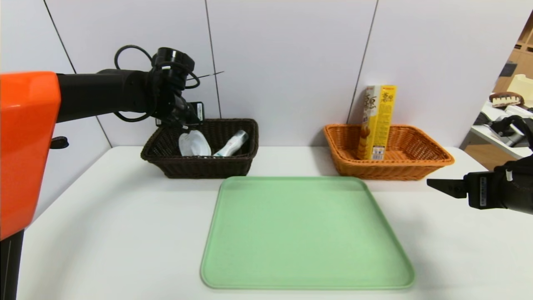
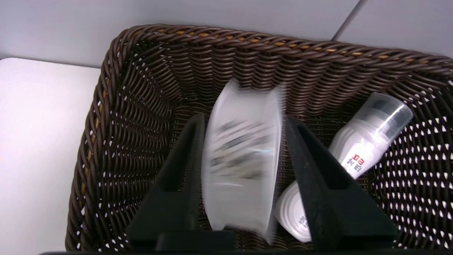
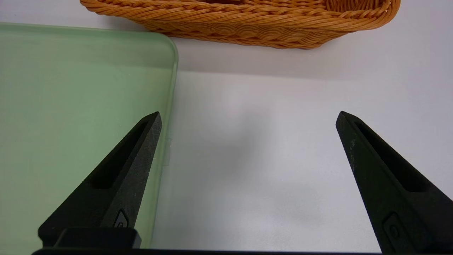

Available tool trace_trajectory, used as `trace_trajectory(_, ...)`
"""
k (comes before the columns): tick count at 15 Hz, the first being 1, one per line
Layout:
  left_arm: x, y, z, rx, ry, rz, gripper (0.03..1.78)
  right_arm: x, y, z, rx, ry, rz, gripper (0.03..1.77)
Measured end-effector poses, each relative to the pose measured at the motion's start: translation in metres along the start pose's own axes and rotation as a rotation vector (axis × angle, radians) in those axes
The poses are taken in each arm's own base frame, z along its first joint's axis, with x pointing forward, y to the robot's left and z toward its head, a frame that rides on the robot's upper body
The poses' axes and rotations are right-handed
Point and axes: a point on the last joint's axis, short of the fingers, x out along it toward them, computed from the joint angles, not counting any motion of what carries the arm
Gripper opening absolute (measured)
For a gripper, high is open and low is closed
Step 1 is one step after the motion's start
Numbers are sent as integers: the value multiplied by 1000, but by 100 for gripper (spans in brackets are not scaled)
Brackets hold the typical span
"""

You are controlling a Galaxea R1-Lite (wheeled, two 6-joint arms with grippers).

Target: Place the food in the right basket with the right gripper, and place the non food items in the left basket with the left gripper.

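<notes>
The left gripper [image 2: 242, 122] hangs over the left basket [image 1: 233, 166], pointing forward and down into it. Between its fingers sits the white tub [image 2: 242, 166], on edge and blurred; there is a thin gap on each side of it, so the jaws look parted and the tub appears to be slipping free rather than held. My reading is that this is the release of the last non-food item. The tub's flat faces are turned towards the fingers, so it sits between them and should fall to the basket floor directly below. Just beside it, to one side of the fingers, the white bottle [image 2: 357, 156] lies slanted on the basket floor with its cap towards the far wall.

The right gripper [image 3: 247, 118] hovers low over the tabletop [image 1: 104, 233] with its fingers spread wide and nothing between them, beside the edge of the green tray [image 1: 306, 233]. The right basket [image 1: 416, 164] lies ahead of it, with the yellow carton [image 1: 377, 123] standing upright inside.
</notes>
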Motion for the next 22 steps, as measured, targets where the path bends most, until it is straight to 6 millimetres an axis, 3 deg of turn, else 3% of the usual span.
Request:
trace_trajectory(5, 3, -1, -1, 0, 1, 0, 127, 2, 0, -1, 0, 7, 0, 170)
trace_trajectory(11, -7, 1, 5, -7, -15, -11, 150, 3, 0, -1, 0, 10, 0, 170)
trace_trajectory(14, -24, 4, 15, -19, -49, -22, 156, 3, 0, 2, -1, -3, 0, 170)
trace_trajectory(19, -69, 14, 33, -57, -104, -34, 163, 3, 1, 4, -4, -10, 1, 170)
trace_trajectory(22, -86, 21, 29, -77, -94, -26, 166, 0, 2, 3, -7, -16, 6, 170)
